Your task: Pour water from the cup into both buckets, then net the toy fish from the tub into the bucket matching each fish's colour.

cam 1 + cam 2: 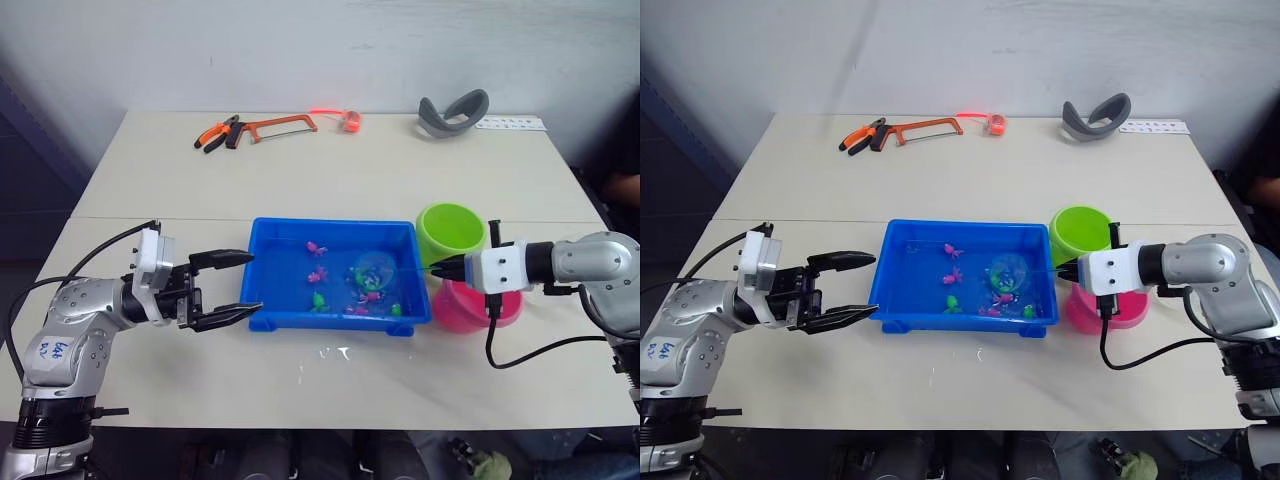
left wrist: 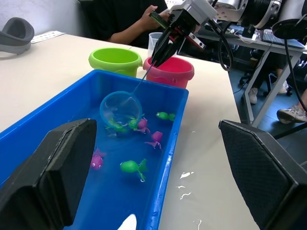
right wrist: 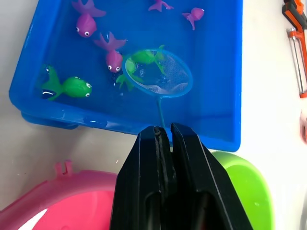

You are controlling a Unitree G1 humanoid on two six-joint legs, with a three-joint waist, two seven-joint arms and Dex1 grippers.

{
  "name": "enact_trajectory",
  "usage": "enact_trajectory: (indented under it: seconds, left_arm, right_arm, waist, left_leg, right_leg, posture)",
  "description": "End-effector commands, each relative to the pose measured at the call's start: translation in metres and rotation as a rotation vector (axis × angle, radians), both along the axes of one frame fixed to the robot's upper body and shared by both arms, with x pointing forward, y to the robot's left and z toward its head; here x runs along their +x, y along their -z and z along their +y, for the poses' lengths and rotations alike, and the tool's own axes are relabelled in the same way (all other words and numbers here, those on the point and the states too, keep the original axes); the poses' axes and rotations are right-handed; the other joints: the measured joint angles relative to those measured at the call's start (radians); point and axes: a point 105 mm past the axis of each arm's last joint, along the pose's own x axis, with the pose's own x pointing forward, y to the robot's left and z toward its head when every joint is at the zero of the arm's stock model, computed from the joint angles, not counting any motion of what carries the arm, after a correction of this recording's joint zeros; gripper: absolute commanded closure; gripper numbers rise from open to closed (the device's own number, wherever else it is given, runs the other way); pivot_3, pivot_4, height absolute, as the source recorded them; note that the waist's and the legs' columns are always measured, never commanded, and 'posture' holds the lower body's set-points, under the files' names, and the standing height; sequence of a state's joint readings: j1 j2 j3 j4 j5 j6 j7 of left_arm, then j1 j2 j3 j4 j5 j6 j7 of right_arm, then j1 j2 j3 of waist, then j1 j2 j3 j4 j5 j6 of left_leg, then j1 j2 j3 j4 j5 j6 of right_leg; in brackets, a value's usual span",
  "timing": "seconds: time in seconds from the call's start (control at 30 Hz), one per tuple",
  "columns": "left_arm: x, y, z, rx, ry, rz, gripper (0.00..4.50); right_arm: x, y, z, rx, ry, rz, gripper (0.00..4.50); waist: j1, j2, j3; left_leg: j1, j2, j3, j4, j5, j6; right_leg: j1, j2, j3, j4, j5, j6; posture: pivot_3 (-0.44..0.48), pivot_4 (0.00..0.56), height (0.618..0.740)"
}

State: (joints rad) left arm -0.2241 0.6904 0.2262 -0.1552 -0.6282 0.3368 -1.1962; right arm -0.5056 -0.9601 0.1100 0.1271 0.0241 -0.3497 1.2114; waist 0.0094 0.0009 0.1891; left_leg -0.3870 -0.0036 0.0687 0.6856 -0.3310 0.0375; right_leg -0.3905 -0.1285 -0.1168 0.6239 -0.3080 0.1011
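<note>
Right end effector (image 1: 437, 268) clamped on the net (image 1: 375, 270) handle, hoop dipped ahead of it in the tub (image 1: 268, 240), reaching over the pink bucket (image 1: 452, 312) with the green bucket (image 1: 450, 230) just beside, presumably for short transfers. Left end effector (image 1: 238, 283) spread wide at the tub's near end, seemingly ready to steady it.

Left wrist view: hoop among toy fish (image 2: 133, 166).

Right wrist view: a green fish (image 3: 142, 57) under the mesh.

Looks like a lab or workshop: hacksaw (image 1: 283, 126) and pliers (image 1: 217, 135) on the bench (image 1: 300, 180) far beyond the left end effector (image 1: 240, 283), person seated at desk (image 2: 268, 45).
</note>
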Motion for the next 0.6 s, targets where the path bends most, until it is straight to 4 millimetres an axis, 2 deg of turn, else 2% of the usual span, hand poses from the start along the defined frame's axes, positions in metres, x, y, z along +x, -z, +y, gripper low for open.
enact_trajectory:
  seconds: [0.03, 0.6]
  left_arm:
    - [-0.0016, -0.0053, 0.0002, 0.019, 0.013, -0.032, 0.06]
    - [0.0012, -0.0044, -0.0009, 0.015, 0.004, -0.046, 0.06]
  right_arm:
    - [0.0008, -0.0077, 0.0011, -0.026, -0.025, -0.042, 4.50]
    - [-0.0091, -0.0050, 0.0105, -0.081, -0.144, -0.009, 4.50]
  waist:
    - [-0.001, 0.000, 0.000]
    - [-0.010, 0.000, 0.000]
  left_leg:
    - [0.000, 0.000, 0.000, 0.000, 0.000, 0.000]
    - [0.000, 0.000, 0.000, 0.000, 0.000, 0.000]
  right_leg:
    - [0.000, 0.000, 0.000, 0.000, 0.000, 0.000]
    - [0.000, -0.001, 0.000, 0.000, 0.000, 0.000]
  posture:
    - [0.000, 0.150, 0.740]
    - [0.000, 0.150, 0.740]
